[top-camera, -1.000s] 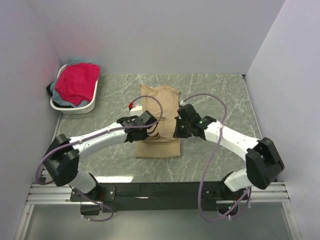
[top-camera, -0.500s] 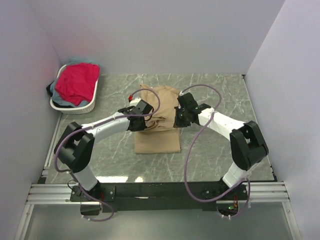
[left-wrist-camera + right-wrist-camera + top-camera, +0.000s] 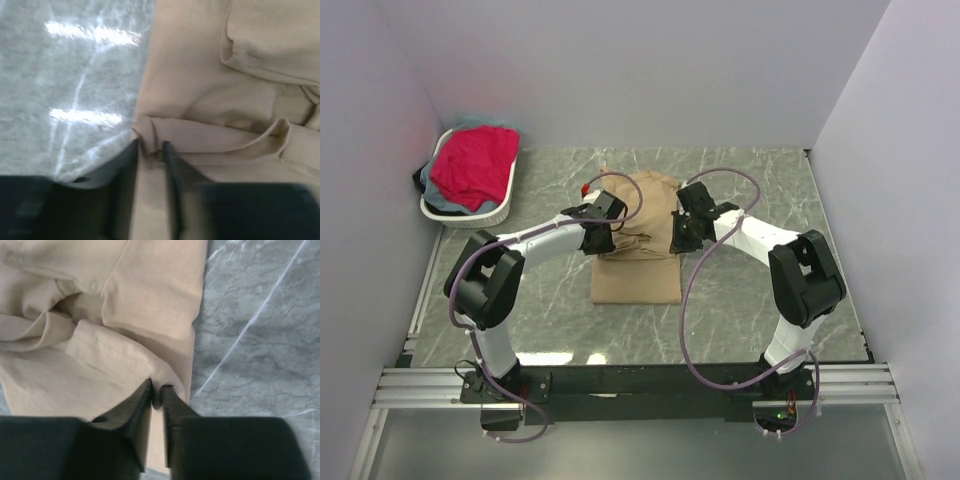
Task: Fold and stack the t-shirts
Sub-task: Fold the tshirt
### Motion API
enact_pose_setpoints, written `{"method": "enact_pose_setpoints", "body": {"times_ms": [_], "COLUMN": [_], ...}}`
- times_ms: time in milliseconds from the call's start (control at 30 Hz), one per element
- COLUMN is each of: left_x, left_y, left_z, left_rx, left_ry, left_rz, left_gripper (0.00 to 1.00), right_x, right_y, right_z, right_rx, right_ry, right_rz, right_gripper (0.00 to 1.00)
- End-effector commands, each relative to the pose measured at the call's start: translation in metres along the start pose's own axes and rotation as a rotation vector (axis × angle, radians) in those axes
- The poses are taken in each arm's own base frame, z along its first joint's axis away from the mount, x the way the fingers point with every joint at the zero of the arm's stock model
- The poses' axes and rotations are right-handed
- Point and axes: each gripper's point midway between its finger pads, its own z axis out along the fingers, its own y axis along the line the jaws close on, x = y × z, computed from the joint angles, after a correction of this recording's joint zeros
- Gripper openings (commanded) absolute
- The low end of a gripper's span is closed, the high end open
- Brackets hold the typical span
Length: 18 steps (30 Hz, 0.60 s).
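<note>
Lying on a grey-green marbled table [image 3: 520, 290] between pale walls [image 3: 640, 70], the tan shirt [image 3: 637, 280] sits in the middle, its far half bunched up. A white basket [image 3: 470, 220] in the far left corner holds a red shirt [image 3: 472, 165]. Only the wrist views show the grip: the left gripper [image 3: 150, 147] pinches a fold at the shirt's left edge, and the right gripper [image 3: 156, 390] pinches a hemmed fold at its right edge. The basket appears only from above.
</note>
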Motion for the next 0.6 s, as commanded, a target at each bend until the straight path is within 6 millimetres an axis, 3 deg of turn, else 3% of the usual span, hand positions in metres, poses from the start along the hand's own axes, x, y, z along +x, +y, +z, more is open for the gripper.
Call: {"method": "enact_pose_setpoints", "body": {"times_ms": [0, 133, 233, 333, 433, 567], "left_x": [-0.026, -0.039, -0.051, -0.060, -0.063, -0.057], "left_y": [0.005, 0.006, 0.010, 0.010, 0.007, -0.004], "left_z": [0.002, -0.002, -0.010, -0.023, -0.039, -0.062], "left_rx": [-0.026, -0.036, -0.052, -0.030, 0.017, 0.145], "left_ry": [-0.057, -0.091, -0.127, -0.151, -0.165, -0.151], "left_rz": [-0.005, -0.004, -0.019, -0.031, -0.044, -0.046], "left_gripper": [0.53, 0.58, 0.65, 0.69, 0.69, 0.62], "right_x": [-0.027, -0.039, -0.052, -0.061, -0.048, -0.016], "right_y": [-0.004, -0.011, -0.010, 0.009, 0.028, 0.035], "right_z": [-0.002, -0.002, -0.015, -0.035, -0.046, -0.042], "right_rx": [0.024, 0.055, 0.057, -0.038, -0.151, -0.219], "right_ry": [-0.063, -0.094, -0.147, -0.182, -0.134, -0.054], "right_rz": [-0.015, -0.006, -0.002, -0.004, -0.008, -0.002], "right_gripper": [0.45, 0.49, 0.57, 0.57, 0.57, 0.54]}}
